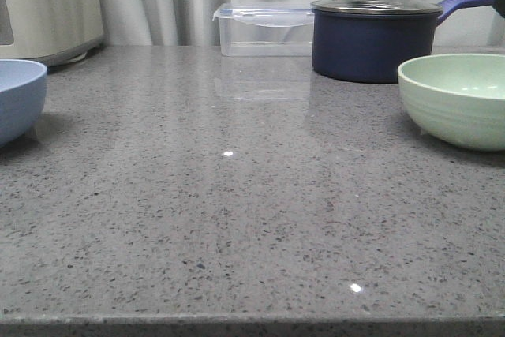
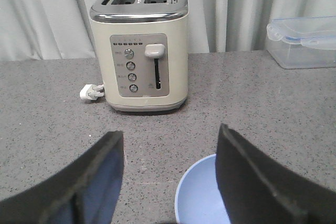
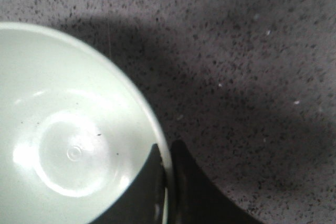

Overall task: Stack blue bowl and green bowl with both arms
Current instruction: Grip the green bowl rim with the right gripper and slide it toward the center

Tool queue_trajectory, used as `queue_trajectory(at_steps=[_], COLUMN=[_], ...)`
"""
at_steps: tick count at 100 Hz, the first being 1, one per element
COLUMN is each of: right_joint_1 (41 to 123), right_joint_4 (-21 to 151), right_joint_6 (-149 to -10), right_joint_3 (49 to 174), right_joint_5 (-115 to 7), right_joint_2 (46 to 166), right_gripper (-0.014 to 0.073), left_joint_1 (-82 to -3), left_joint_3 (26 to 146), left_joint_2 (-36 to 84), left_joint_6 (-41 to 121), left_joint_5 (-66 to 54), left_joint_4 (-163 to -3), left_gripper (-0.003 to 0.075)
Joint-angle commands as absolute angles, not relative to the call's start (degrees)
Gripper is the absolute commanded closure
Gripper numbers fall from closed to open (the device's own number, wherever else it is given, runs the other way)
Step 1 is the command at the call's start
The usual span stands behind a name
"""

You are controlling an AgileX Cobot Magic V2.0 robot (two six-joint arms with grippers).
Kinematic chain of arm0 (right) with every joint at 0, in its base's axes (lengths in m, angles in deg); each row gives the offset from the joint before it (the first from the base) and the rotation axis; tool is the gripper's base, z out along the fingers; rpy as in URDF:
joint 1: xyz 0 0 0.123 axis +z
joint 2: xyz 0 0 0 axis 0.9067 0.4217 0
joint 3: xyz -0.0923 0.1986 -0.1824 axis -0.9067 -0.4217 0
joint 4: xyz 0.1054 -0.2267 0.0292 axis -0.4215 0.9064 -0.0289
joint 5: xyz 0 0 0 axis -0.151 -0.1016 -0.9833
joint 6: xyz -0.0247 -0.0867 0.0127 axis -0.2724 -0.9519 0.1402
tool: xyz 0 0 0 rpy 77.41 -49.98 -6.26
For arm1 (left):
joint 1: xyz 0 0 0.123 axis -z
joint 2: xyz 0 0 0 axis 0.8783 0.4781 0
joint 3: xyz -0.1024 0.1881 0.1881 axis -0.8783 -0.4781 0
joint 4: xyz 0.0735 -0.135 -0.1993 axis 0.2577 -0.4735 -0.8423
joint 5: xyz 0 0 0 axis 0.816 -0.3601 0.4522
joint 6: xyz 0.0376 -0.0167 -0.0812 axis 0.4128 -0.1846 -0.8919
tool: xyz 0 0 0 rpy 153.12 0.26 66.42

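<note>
Green bowl [image 3: 63, 129] sits on the counter [image 1: 237, 219], its rim pinched between the right gripper's [image 3: 169, 182] fingers. Blue bowl [image 2: 202, 195] lies beneath the left gripper [image 2: 170, 177], jaws spread, nothing held. Bowls well apart; lifting and stacking remain.

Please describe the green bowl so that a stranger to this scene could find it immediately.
Look at the grey speckled counter and follow it to its right side, in front of the dark blue lidded pot. There stands the green bowl: round, pale mint, smooth outside, unlike the blue bowl far left.
</note>
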State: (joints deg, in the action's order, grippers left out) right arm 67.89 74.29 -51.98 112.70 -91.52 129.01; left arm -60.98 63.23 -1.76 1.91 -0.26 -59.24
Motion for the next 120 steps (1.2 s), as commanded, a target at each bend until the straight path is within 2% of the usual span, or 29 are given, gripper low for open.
queue_trajectory(at_steps=[1, 24, 63, 96, 103, 113, 120], right_joint_1=[68.95, 77.79, 94.09, 96.38, 96.38, 96.38, 96.38], right_joint_4=[74.38, 72.93, 69.70, 69.22, 69.05, 68.85, 68.55], right_joint_6=[-52.41, -52.41, -52.36, -52.36, -52.36, -52.36, -52.36], right_joint_3=[116.68, 122.11, 131.40, 132.94, 132.94, 132.94, 132.94], right_joint_5=[-90.94, -90.36, -86.51, -86.40, -86.40, -86.41, -86.36], right_joint_2=[127.25, 128.51, 140.00, 143.04, 143.04, 143.04, 142.98], right_gripper=[0.0673, 0.0673, 0.0673, 0.0666, 0.0612, 0.0449, 0.0366], left_joint_1=[-61.11, -61.11, -61.11, -61.11, -61.11, -61.11, -61.11], left_joint_3=[65.35, 65.35, 65.35, 65.35, 65.35, 65.35, 65.35], left_joint_2=[-1.10, -1.10, -1.10, -1.10, -1.10, -1.10, -1.10], left_joint_6=[1.60, 1.60, 1.60, 1.60, 1.60, 1.60, 1.60], left_joint_5=[-4.81, -4.81, -4.81, -4.81, -4.81, -4.81, -4.81], left_joint_4=[-59.71, -59.71, -59.71, -59.71, -59.71, -59.71, -59.71], left_gripper=[0.0335, 0.0335, 0.0335, 0.0335, 0.0335, 0.0335, 0.0335])
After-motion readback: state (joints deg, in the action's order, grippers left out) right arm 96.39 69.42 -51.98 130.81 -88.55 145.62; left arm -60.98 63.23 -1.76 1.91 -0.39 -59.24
